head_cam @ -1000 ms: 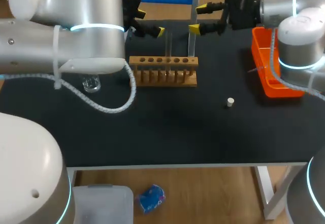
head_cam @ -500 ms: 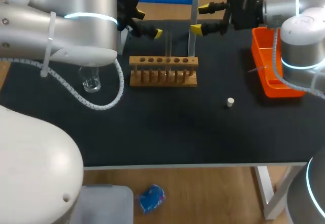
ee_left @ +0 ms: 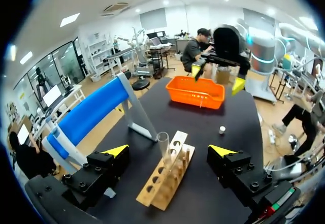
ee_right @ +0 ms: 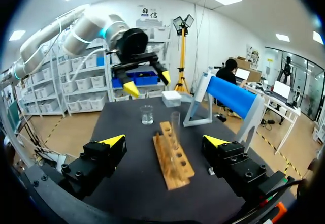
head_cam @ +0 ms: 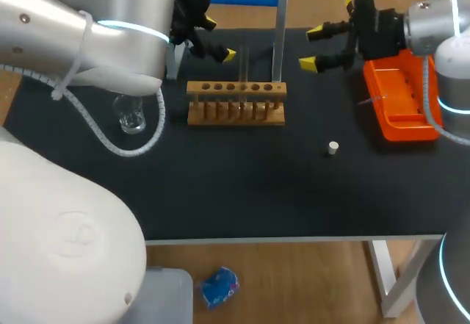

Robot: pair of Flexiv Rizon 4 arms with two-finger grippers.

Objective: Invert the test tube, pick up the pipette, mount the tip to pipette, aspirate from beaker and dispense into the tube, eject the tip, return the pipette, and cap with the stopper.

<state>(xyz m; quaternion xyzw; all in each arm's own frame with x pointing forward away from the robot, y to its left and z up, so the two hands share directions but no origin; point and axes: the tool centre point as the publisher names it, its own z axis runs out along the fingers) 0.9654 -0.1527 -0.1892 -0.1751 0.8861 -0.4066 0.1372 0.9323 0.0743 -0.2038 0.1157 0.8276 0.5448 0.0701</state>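
A clear test tube (head_cam: 244, 65) stands upright in the wooden rack (head_cam: 235, 103), open end up (ee_left: 163, 141). My left gripper (head_cam: 220, 39) hangs open just left of the tube, behind the rack. Facing it from the right is my right gripper (head_cam: 311, 46), open and empty, between the tube and the orange tray (head_cam: 400, 100). In the left wrist view the tube and rack (ee_left: 165, 181) lie ahead between the open fingers (ee_left: 169, 150). The right wrist view shows the tube (ee_right: 175, 125) ahead of its own gripper (ee_right: 165, 141). A small white stopper (head_cam: 333, 147) lies on the mat. A glass beaker (head_cam: 131, 114) stands left of the rack.
A blue-and-white stand (head_cam: 277, 23) rises behind the rack, close to both grippers. The orange tray sits at the table's right edge. A white box (ee_right: 171, 98) stands at the far side near the beaker (ee_right: 147, 115). Black mat in front of the rack is bare apart from the stopper.
My right gripper has drawn back to the right, away from the tube and toward the orange tray. My left arm has swung, its gripper staying beside the tube. Both stayed open.
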